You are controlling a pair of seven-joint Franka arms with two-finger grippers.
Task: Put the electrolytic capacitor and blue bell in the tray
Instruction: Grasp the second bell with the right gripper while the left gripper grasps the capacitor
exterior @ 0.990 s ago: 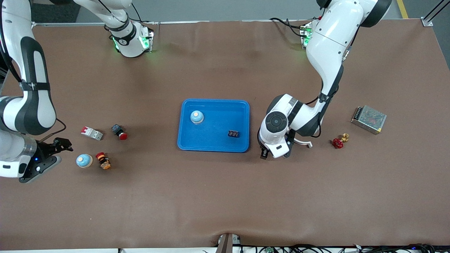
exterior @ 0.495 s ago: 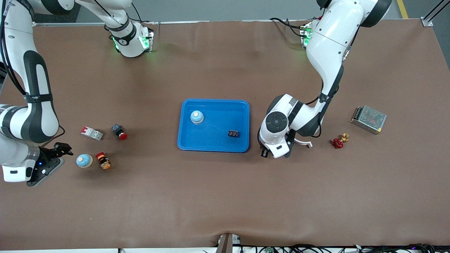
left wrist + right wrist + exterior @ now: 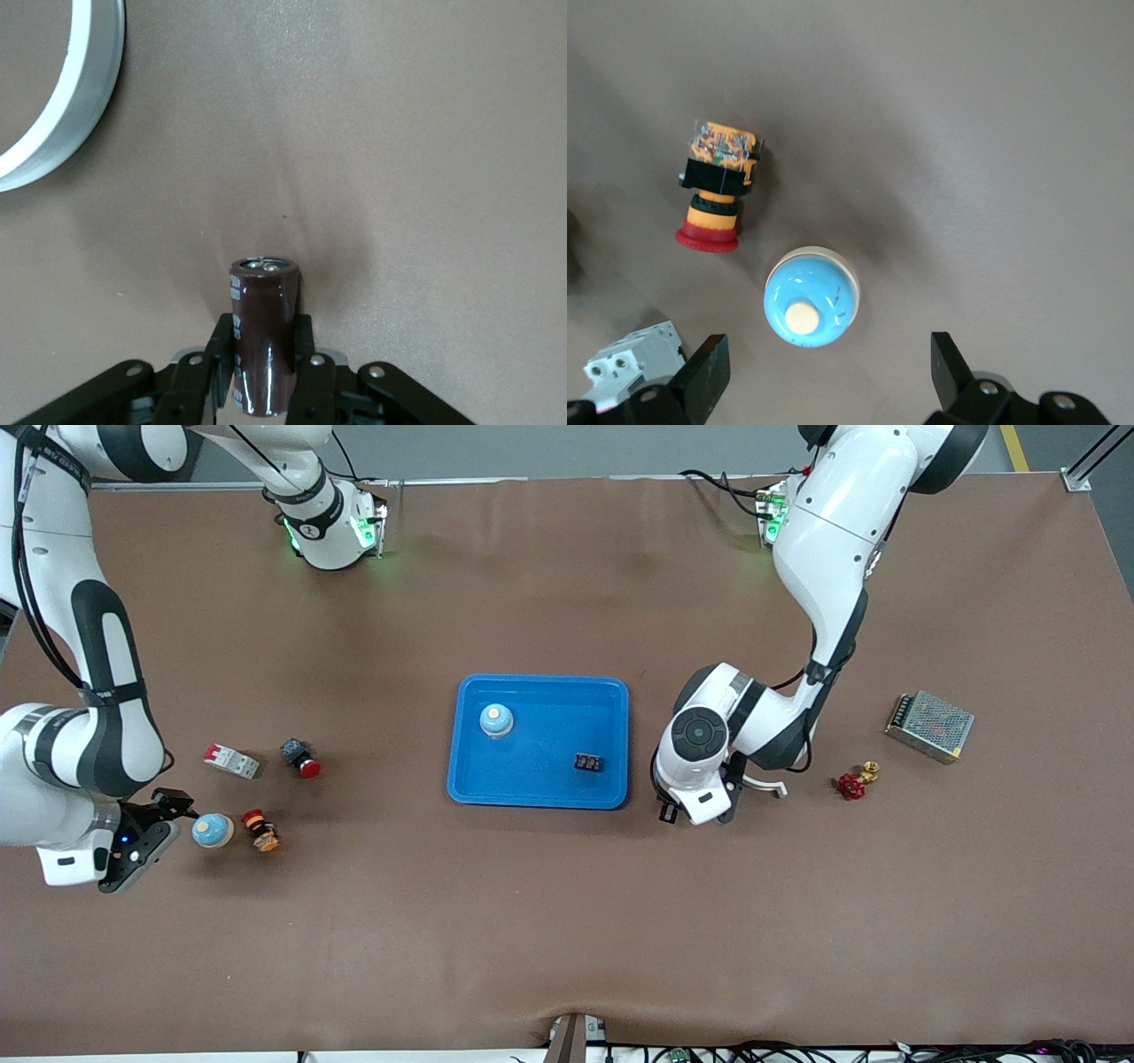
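bench bell: one blue bell (image 3: 213, 830) stands on the bench (image 3: 567, 939) close to the short edge at the right arm's end, with a red-capped push button (image 3: 260, 830) just beside it.
right tool: the right tool (image 3: 177, 808) hangs low by that bell, fingers spread wide and holding nothing; in the right wrist view the bell sits just ahead of the gap, not yet between the fingers.
risk at the bell: the dome is round and smooth, so a pinch high on it or off centre would likely squirt it out; a wide approach could knock the push button or the white breaker (image 3: 231, 761).
left tool: the left tool (image 3: 263, 372) is low over the bench just off the tray's near corner at the left arm's end, pinching the electrolytic capacitor (image 3: 264, 310) by its sleeve.
risk at the capacitor: the sleeve is glossy and gripped near one end, so it may swivel or slide out on the carry.
tray: the tray (image 3: 540, 680), mid-bench, already holds another bell (image 3: 496, 720) and a black part (image 3: 588, 763); a low pass could catch the rim, and a drop from height could send the capacitor rolling into them.
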